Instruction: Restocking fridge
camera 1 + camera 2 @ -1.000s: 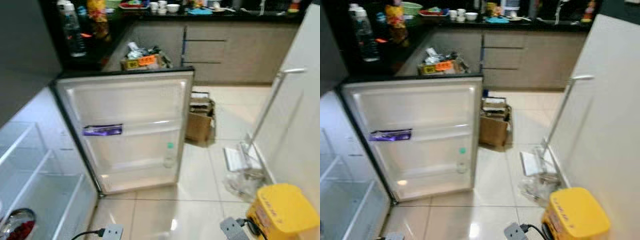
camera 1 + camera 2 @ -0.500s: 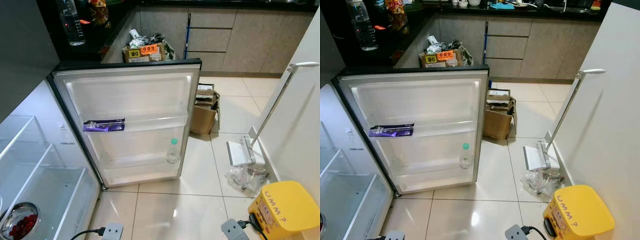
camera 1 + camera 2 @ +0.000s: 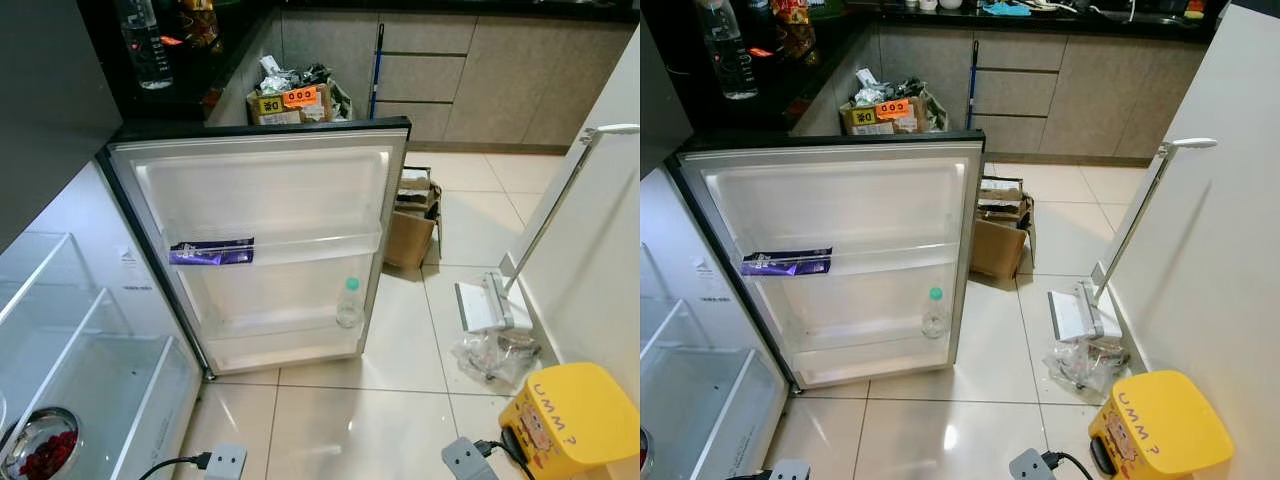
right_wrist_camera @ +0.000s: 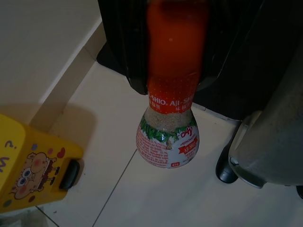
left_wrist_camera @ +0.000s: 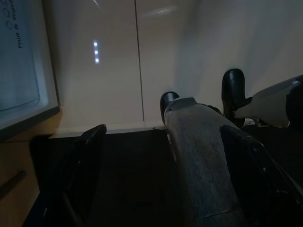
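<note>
The right gripper (image 4: 173,71) clamps a red-capped seasoning shaker (image 4: 168,127) above the floor. The left gripper (image 5: 163,156) hangs spread wide. The open fridge door (image 3: 265,245) holds a purple packet (image 3: 211,251) on its middle shelf and a bottle (image 3: 348,303) lower down. A bowl of red berries (image 3: 38,450) sits inside the fridge.

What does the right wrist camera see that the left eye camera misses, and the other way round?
Right wrist view: the right pincer gripping a red-capped seasoning bottle above the floor. Left eye view: the open fridge door, with a purple packet and a water bottle on its shelves. Shared: the yellow box and the pale floor tiles.
</note>
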You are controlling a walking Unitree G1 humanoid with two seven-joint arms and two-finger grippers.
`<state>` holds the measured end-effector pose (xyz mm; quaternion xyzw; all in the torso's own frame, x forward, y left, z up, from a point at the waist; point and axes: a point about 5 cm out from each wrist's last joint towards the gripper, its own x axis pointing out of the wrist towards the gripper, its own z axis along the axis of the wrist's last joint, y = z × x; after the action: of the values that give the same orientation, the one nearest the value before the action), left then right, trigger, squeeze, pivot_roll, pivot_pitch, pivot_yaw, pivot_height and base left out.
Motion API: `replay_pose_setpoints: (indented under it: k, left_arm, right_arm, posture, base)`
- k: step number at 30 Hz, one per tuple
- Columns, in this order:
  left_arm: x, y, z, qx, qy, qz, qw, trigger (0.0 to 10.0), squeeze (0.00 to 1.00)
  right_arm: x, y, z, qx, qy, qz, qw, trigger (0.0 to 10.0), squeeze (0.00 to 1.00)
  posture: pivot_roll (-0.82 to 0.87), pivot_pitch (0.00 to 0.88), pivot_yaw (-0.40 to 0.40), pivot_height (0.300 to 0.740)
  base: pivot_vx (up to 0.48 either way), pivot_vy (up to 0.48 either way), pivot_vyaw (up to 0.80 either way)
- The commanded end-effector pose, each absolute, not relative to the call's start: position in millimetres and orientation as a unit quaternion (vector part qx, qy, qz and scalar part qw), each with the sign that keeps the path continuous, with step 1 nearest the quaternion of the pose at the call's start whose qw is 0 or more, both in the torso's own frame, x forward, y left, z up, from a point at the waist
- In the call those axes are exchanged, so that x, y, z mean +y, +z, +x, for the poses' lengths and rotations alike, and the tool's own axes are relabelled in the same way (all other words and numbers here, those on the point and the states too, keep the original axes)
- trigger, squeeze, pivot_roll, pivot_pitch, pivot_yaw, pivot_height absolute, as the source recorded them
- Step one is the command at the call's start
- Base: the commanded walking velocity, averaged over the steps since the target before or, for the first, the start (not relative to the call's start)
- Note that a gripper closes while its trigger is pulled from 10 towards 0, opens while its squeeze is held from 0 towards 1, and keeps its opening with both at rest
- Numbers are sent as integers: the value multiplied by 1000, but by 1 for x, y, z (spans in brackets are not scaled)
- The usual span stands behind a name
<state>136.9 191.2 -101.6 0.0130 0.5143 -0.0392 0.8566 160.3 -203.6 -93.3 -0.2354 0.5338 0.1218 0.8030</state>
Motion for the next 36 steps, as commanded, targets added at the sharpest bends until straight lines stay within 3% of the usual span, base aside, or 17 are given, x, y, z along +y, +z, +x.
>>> replay_pose_setpoints:
  k: [1, 36]
  left_arm:
    - [192, -102, 135, 517, -42, 18, 855, 10000, 0]
    - [191, -102, 136, 516, -51, 22, 855, 10000, 0]
  right_arm:
    - [-204, -92, 164, 529, 121, -235, 806, 10000, 0]
    - [-208, -93, 158, 534, 124, -229, 805, 10000, 0]
  posture:
    - [-82, 0, -18, 740]
    - [-84, 0, -17, 740]
  base:
    - [255, 0, 0]
    - [309, 0, 0]
